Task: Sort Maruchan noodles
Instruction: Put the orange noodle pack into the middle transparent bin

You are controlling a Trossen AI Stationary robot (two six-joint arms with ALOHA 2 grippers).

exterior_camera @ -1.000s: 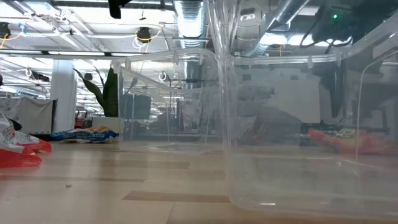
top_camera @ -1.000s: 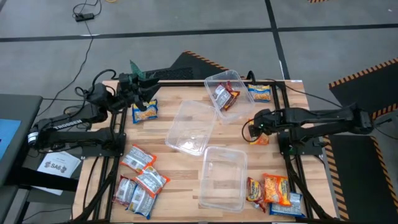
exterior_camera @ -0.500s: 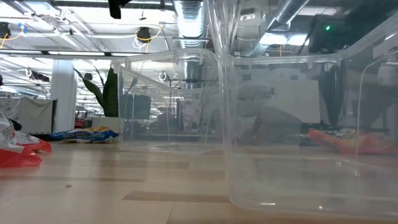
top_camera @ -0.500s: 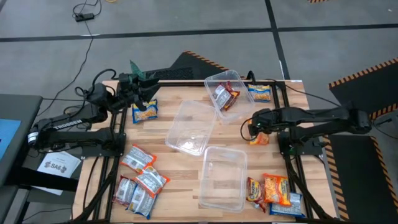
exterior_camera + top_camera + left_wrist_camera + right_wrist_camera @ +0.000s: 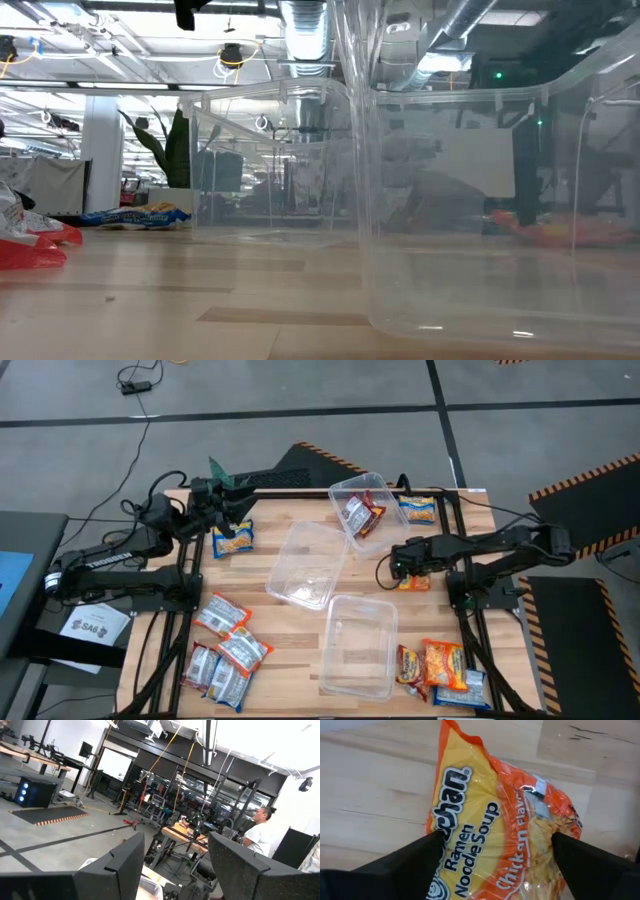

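Observation:
An orange Maruchan packet (image 5: 500, 835) lies flat on the wood near the table's right side (image 5: 416, 582). My right gripper (image 5: 495, 840) (image 5: 402, 565) points down over it, open, one finger at each side of the packet. My left gripper (image 5: 175, 852) (image 5: 228, 508) waits open at the far left, aimed out into the room, beside a blue-and-yellow packet (image 5: 233, 538). Red packets (image 5: 360, 515) lie in the far clear tub. More packets lie in a group at the near left (image 5: 225, 652) and another at the near right (image 5: 440, 665). My right gripper comes from above with its fingers (image 5: 427, 850) against the two opposite sides of the orange packet (image 5: 470, 845), which lies flat on the table. Whether the fingers touch the wrapper I cannot tell.
Three clear tubs stand mid-table: the far one (image 5: 340, 490), a middle one (image 5: 300, 565) and a near one (image 5: 357, 645) that fills the low view (image 5: 450, 200). A blue-and-yellow packet (image 5: 418, 510) lies at the far right. A person (image 5: 257, 832) stands beyond the table.
My right arm has moved a little toward the table's left, carrying its gripper over the orange packet. The packet stays on the table.

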